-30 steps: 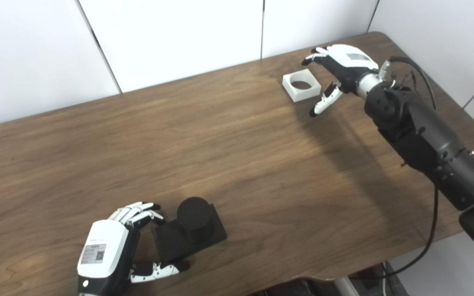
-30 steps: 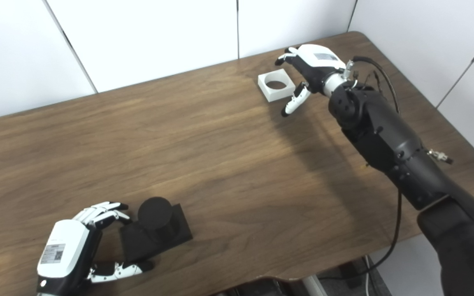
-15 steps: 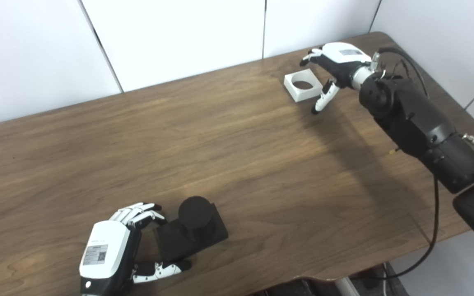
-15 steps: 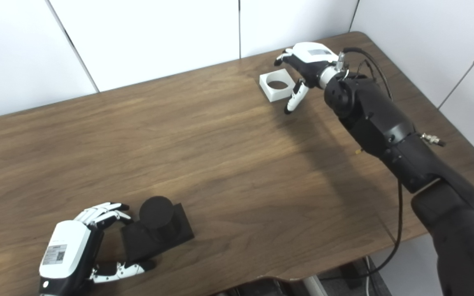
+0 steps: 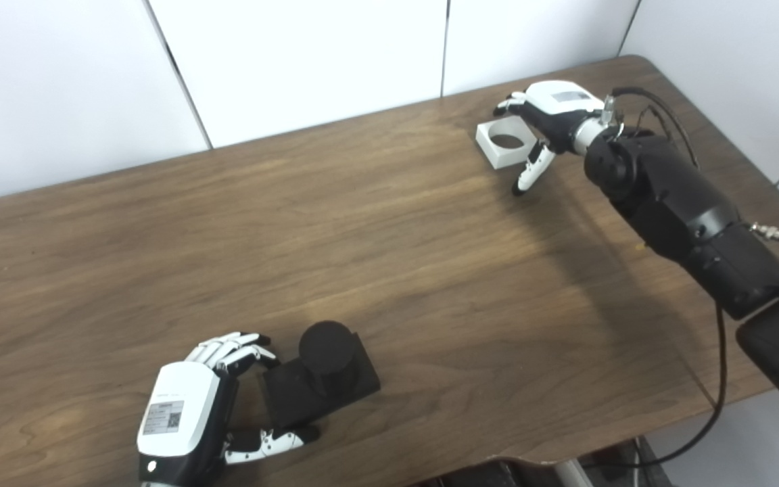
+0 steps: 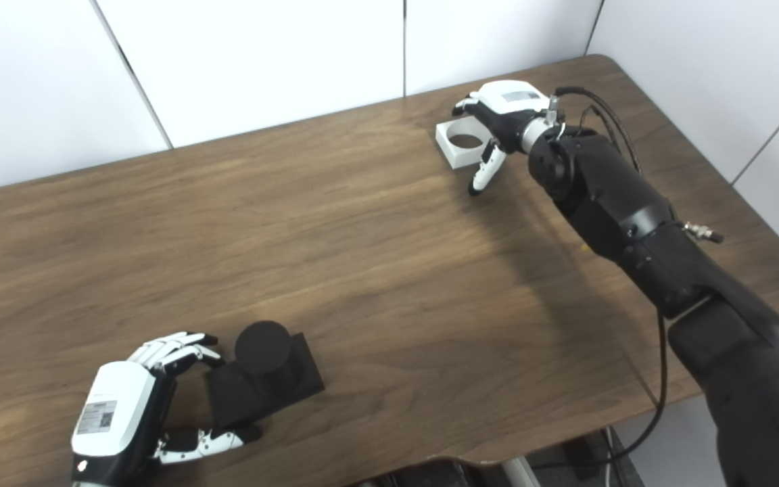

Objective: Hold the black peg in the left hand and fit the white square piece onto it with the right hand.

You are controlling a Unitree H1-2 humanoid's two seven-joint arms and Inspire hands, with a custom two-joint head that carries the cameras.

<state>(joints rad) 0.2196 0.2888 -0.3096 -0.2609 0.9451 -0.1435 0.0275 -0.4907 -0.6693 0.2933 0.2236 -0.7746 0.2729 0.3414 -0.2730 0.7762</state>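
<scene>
Black peg (image 5: 322, 379): stood on the table (image 5: 389, 270) near its front edge, base bracketed for steadying.
Left hand (image 5: 190, 419): fingers closed around the peg's base, gripping it.
White square piece (image 5: 506, 141): lying far across the table from the peg.
Right hand (image 5: 546, 125): fingers released, curved over the piece for grasping.

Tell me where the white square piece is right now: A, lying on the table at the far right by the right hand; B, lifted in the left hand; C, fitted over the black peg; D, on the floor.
A: the white square piece lies flat on the table, its round hole empty, with the right hand open around its right side, far from the black peg.
</scene>
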